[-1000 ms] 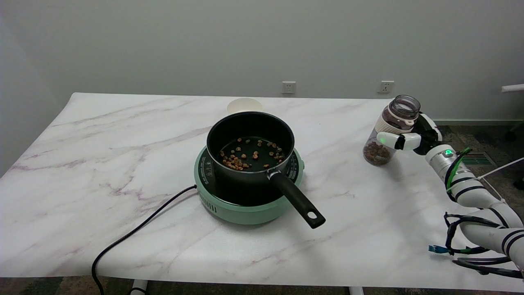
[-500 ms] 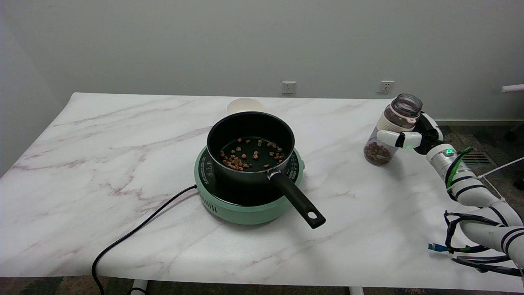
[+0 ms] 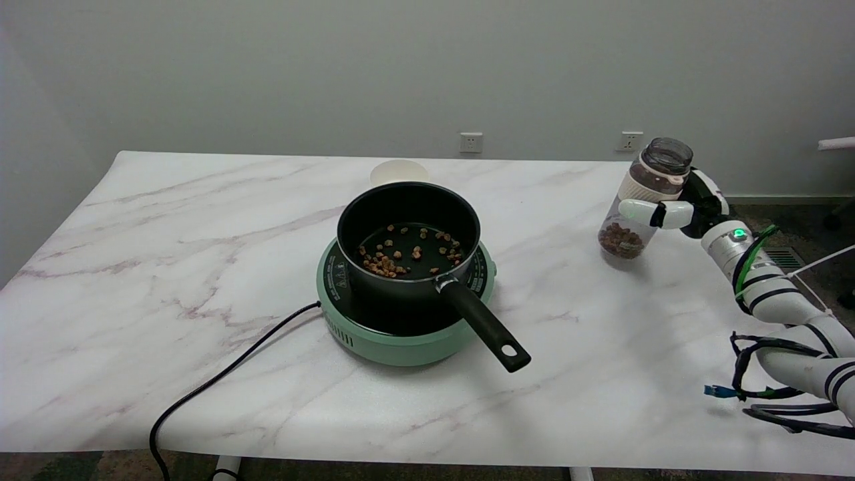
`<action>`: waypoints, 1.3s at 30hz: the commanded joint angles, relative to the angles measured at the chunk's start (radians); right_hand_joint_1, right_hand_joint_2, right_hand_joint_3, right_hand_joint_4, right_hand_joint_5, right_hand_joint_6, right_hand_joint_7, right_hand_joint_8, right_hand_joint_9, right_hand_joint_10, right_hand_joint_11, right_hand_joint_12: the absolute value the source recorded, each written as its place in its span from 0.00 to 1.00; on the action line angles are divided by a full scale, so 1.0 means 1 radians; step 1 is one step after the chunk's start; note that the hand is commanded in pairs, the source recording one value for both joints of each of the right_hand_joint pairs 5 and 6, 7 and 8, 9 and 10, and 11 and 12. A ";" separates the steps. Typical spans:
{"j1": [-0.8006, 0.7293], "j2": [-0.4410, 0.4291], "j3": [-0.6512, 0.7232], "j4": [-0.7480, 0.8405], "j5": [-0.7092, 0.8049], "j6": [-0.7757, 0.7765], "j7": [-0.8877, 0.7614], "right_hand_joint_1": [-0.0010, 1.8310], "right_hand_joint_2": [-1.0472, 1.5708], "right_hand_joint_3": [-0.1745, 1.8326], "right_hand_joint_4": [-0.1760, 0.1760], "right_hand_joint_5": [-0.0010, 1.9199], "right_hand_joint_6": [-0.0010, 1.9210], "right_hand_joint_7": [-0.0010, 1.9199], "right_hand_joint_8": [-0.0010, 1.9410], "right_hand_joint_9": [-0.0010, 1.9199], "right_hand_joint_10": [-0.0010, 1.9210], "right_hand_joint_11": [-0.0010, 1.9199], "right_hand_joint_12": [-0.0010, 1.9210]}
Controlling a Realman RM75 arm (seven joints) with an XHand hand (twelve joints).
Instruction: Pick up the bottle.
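A clear bottle (image 3: pixel 634 200) with an open mouth, a pale band round its neck and brown pellets in its bottom hangs slightly tilted above the table's right side. My right hand (image 3: pixel 678 207) grips it round the middle, one white finger across its front and the rest behind it. A shadow lies on the marble under the bottle, which is off the surface.
A black saucepan (image 3: pixel 407 234) holding scattered brown pellets sits on a green electric hob (image 3: pixel 401 334) at the table's centre, its handle (image 3: pixel 484 327) pointing to the near right. A white bowl (image 3: pixel 399 172) stands behind the pan. A black cord (image 3: pixel 220 377) runs off the near left edge.
My right hand has lifted the bottle off the table and carried it slightly up and to the right. The pan, hob and bowl have not moved.
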 commanded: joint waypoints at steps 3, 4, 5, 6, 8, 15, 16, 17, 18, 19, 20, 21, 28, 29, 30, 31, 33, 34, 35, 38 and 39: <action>0.012 0.080 0.004 0.177 -0.014 -0.079 -0.004 0.78 0.57 0.49 0.50 0.82 0.82 0.67 0.67 0.61 0.61 0.49 0.49; 0.018 0.081 0.005 0.186 -0.021 -0.083 -0.004 0.78 0.57 0.49 0.50 0.82 0.82 0.67 0.67 0.61 0.61 0.49 0.49; 0.021 0.082 0.006 0.194 -0.027 -0.088 -0.004 0.78 0.57 0.49 0.50 0.82 0.82 0.67 0.67 0.61 0.61 0.49 0.49; 0.027 0.083 0.007 0.207 -0.039 -0.094 -0.004 0.78 0.56 0.49 0.50 0.82 0.82 0.67 0.66 0.61 0.61 0.49 0.49; 0.034 0.083 0.008 0.226 -0.056 -0.103 -0.004 0.78 0.56 0.49 0.50 0.81 0.81 0.67 0.66 0.61 0.61 0.49 0.49; 0.069 0.086 -0.028 0.315 -0.077 -0.163 -0.004 0.79 0.54 0.51 0.50 0.79 0.79 0.66 0.66 0.60 0.60 0.48 0.48; 0.077 0.086 -0.038 0.326 -0.078 -0.171 -0.005 0.79 0.54 0.51 0.50 0.79 0.79 0.66 0.65 0.60 0.60 0.47 0.47; 0.084 0.086 -0.050 0.333 -0.078 -0.177 -0.006 0.79 0.53 0.51 0.50 0.78 0.78 0.66 0.65 0.60 0.60 0.47 0.47; 0.094 0.087 -0.066 0.344 -0.082 -0.184 -0.006 0.79 0.53 0.52 0.50 0.78 0.78 0.66 0.65 0.60 0.60 0.47 0.47; 0.103 0.087 -0.076 0.354 -0.089 -0.190 -0.007 0.79 0.53 0.52 0.50 0.78 0.78 0.66 0.65 0.60 0.60 0.47 0.47; 0.107 0.087 -0.081 0.364 -0.097 -0.196 -0.007 0.79 0.53 0.52 0.50 0.78 0.78 0.66 0.65 0.60 0.60 0.47 0.47; 0.111 0.087 -0.084 0.379 -0.108 -0.203 -0.007 0.79 0.53 0.52 0.50 0.77 0.77 0.66 0.65 0.60 0.60 0.47 0.47; 0.132 0.087 -0.137 0.488 -0.123 -0.290 -0.008 0.79 0.52 0.53 0.50 0.77 0.77 0.65 0.65 0.59 0.59 0.47 0.47; 0.136 0.087 -0.146 0.501 -0.121 -0.293 -0.008 0.79 0.52 0.53 0.50 0.77 0.77 0.65 0.65 0.59 0.59 0.47 0.46; 0.137 0.087 -0.150 0.512 -0.120 -0.294 -0.008 0.79 0.52 0.53 0.50 0.76 0.76 0.65 0.65 0.59 0.59 0.46 0.46; 0.136 0.087 -0.151 0.521 -0.121 -0.294 -0.008 0.79 0.52 0.54 0.50 0.76 0.76 0.65 0.65 0.59 0.59 0.46 0.46; 0.131 0.087 -0.152 0.545 -0.124 -0.296 -0.009 0.79 0.52 0.54 0.50 0.76 0.76 0.65 0.65 0.59 0.59 0.46 0.46; 0.130 0.087 -0.153 0.554 -0.124 -0.298 -0.009 0.79 0.51 0.54 0.50 0.75 0.75 0.65 0.64 0.59 0.59 0.46 0.46; 0.129 0.087 -0.154 0.568 -0.124 -0.299 -0.011 0.79 0.51 0.54 0.50 0.75 0.75 0.65 0.64 0.59 0.59 0.46 0.46; 0.129 0.087 -0.159 0.597 -0.134 -0.304 -0.018 0.80 0.50 0.56 0.50 0.74 0.74 0.65 0.64 0.59 0.59 0.46 0.46; 0.132 0.087 -0.161 0.606 -0.147 -0.305 -0.018 0.80 0.50 0.56 0.50 0.74 0.74 0.65 0.64 0.59 0.59 0.45 0.45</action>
